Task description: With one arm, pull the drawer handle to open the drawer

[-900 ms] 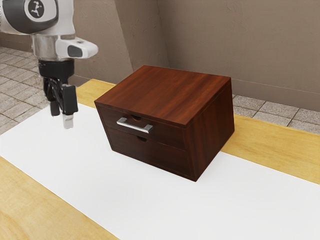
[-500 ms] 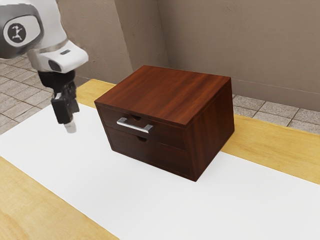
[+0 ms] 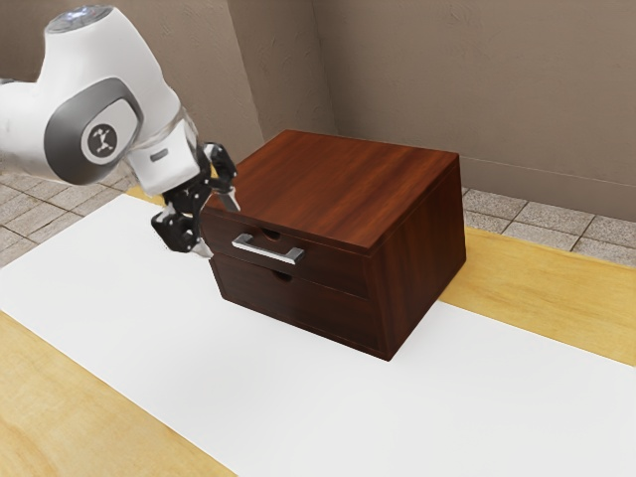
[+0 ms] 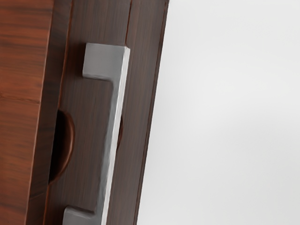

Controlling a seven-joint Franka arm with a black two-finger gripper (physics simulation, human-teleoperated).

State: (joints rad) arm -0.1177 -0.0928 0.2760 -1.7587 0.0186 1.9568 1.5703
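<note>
The silver handle (image 3: 267, 248) sits on the top drawer (image 3: 333, 268) of the wooden cabinet (image 3: 348, 184), which stands on the white table (image 3: 298, 397). That drawer looks shut. Your gripper (image 3: 220, 230) hangs just beside the handle's end toward the exterior view's left, fingers spread wide and holding nothing. You are in the approach. Next, I judge, you must straddle the bar, close, then pull straight out.
</note>
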